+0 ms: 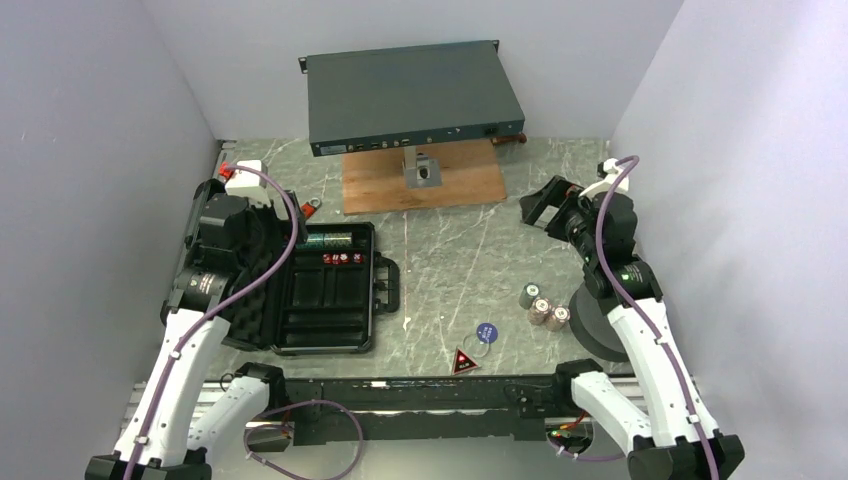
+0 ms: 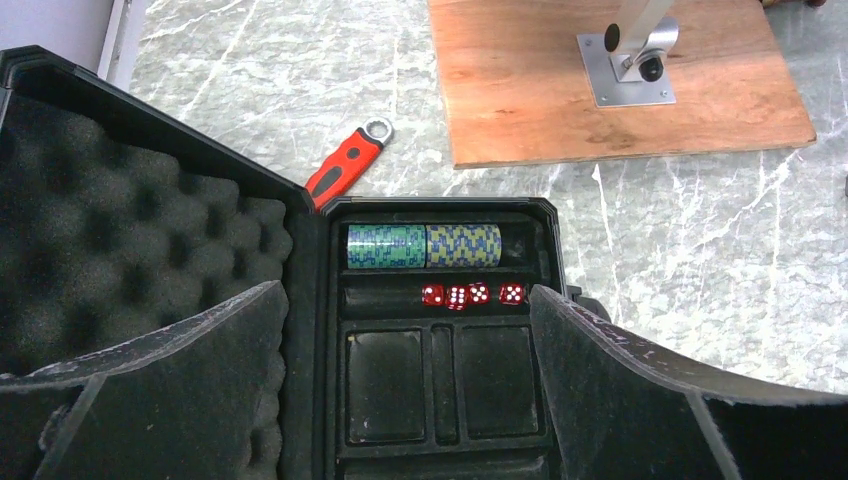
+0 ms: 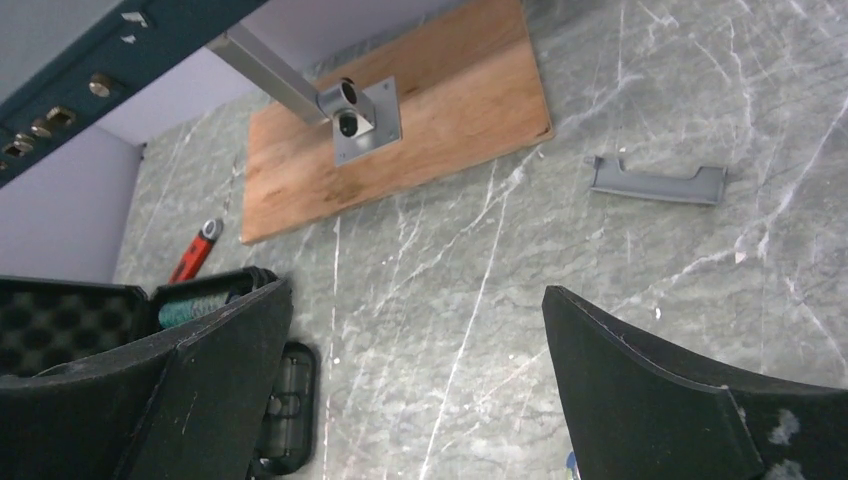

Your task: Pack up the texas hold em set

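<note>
The black case (image 1: pixel 300 345) lies open at the left of the table, its foam lid (image 2: pixel 120 230) folded out to the left. In its far slot lies a row of green and blue-yellow chips (image 2: pixel 423 246), with several red dice (image 2: pixel 470 295) just below them. Three short chip stacks (image 1: pixel 542 310), a blue disc (image 1: pixel 486 331) and a red triangle marker (image 1: pixel 465 362) sit loose on the table to the right of the case. My left gripper (image 2: pixel 410 400) hangs open over the case's tray, holding nothing. Far right, my right gripper (image 1: pixel 538 208) is open above bare table (image 3: pixel 420 400).
A grey rack unit (image 1: pixel 410 95) stands on a post over a wooden board (image 1: pixel 420 180) at the back. A red-handled tool (image 2: pixel 345 165) lies beyond the case. A grey bracket (image 3: pixel 658 182) lies at the far right. A dark round disc (image 1: pixel 598 330) sits by the right arm.
</note>
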`<state>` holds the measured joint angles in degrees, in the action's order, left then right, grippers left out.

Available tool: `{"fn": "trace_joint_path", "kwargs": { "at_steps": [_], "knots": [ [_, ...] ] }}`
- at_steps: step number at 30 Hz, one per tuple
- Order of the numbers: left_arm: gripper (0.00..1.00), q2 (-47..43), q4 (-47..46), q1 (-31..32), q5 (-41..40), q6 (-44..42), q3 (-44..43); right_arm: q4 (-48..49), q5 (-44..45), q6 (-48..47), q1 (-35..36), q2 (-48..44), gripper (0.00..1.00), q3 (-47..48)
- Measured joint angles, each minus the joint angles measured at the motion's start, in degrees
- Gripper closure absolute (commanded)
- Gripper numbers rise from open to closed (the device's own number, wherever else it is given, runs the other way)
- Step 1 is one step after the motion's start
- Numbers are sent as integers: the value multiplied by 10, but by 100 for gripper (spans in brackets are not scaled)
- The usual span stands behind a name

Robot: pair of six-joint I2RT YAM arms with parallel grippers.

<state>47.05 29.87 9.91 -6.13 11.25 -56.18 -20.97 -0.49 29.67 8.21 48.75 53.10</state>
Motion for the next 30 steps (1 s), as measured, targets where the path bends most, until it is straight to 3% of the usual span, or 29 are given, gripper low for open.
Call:
{"fn": "trace_joint_path", "kwargs": {
  "at_steps": [21, 30],
  "knots": [
    [2, 3, 1, 1, -4, -1, 0, -128, 110, -34, 167, 74, 0, 32],
    [5, 30, 13, 21, -9, -12, -1, -147, 125, -28, 190, 76, 0, 10]
  ]
}}
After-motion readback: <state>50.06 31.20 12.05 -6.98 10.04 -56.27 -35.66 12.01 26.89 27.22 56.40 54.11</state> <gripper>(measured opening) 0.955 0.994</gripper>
